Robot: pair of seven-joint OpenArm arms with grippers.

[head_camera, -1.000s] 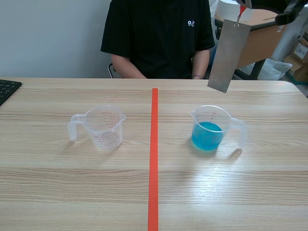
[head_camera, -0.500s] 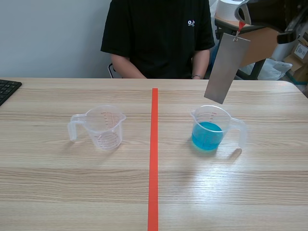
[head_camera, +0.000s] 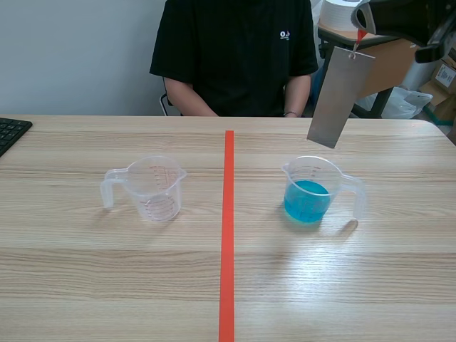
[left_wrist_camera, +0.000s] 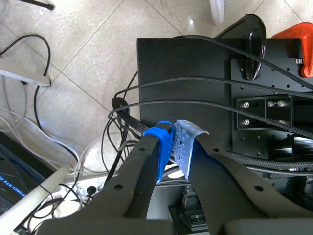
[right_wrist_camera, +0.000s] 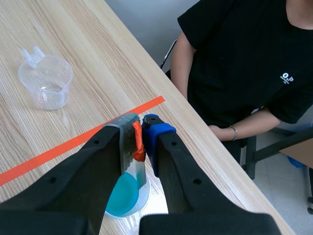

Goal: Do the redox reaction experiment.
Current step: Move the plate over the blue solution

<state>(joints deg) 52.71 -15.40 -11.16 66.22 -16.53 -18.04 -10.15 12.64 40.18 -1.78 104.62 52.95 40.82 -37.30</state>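
Up high, my right jaws are clamped on the red tab [right_wrist_camera: 138,143] at the top of the metal plate [head_camera: 340,96], which hangs tilted in the air above the cup of blue liquid [head_camera: 308,194], not touching it. The empty cup [head_camera: 151,187] stands across the tape line on the worktop [head_camera: 107,285]. My left jaws are pressed together on nothing.

Black keyboard [head_camera: 11,132] at table's [head_camera: 107,285] left edge; seated person [head_camera: 235,57]

We can read only a small white "O.P" logo [right_wrist_camera: 287,77] on the person's black shirt [right_wrist_camera: 244,54]; the printed scales on the empty measuring cup [head_camera: 153,187] and the blue-filled measuring cup [head_camera: 310,191] are too small to read.
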